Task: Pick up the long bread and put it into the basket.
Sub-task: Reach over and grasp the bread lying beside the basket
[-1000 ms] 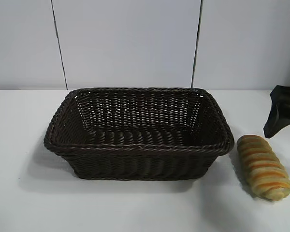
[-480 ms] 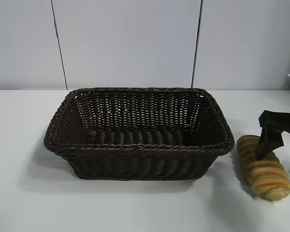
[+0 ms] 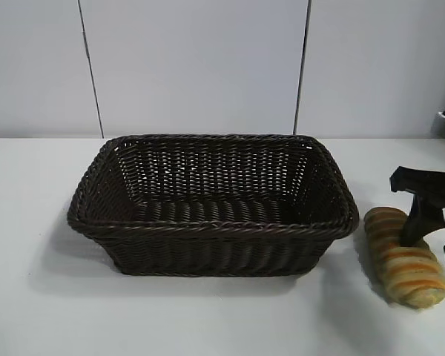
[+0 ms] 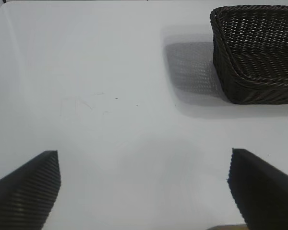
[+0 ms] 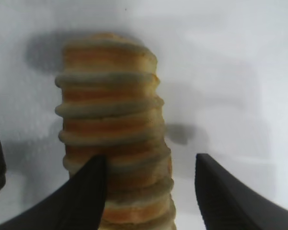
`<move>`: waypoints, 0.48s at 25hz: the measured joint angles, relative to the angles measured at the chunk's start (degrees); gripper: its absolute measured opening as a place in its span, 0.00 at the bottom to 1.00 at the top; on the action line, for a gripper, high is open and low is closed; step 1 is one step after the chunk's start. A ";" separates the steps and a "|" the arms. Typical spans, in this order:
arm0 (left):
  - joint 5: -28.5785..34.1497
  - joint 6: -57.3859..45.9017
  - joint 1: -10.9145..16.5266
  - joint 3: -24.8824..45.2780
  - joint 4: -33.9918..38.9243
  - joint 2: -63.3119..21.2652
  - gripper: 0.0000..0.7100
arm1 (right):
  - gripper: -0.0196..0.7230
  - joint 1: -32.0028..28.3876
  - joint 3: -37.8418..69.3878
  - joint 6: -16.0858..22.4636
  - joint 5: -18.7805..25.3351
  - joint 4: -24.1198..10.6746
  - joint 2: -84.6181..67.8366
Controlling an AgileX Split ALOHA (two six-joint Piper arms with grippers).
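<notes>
The long bread (image 3: 405, 268), golden-tan with orange ridged stripes, lies on the white table just right of the basket (image 3: 208, 227), a dark brown wicker one that holds nothing. My right gripper (image 3: 430, 249) has come down over the loaf's far half. In the right wrist view the bread (image 5: 110, 110) runs between the jaws of that gripper (image 5: 150, 160). One finger (image 5: 84, 191) is over the loaf's top, and the other stands a little off it. My left gripper (image 4: 144, 153) hangs wide open over bare table, with a basket corner (image 4: 249, 91) farther off.
A white wall with two dark vertical seams stands behind the table. Bare tabletop spreads left of the basket and in front of it. The bread lies near the table's right side.
My right gripper has dropped from behind the bread down onto it, and its jaws have drawn closer together around the loaf. The bread, the basket and the left gripper have not moved.
</notes>
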 joint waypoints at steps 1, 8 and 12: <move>0.00 0.00 0.00 0.00 0.00 0.00 0.97 | 0.15 0.26 0.00 0.76 -0.12 -0.11 -0.06; 0.00 0.00 0.00 0.00 0.00 0.00 0.97 | 0.15 0.27 0.00 2.29 0.14 -1.65 -0.58; 0.00 0.00 0.00 0.00 0.00 0.00 0.97 | 0.15 0.27 -1.96 6.12 3.81 -6.23 -1.34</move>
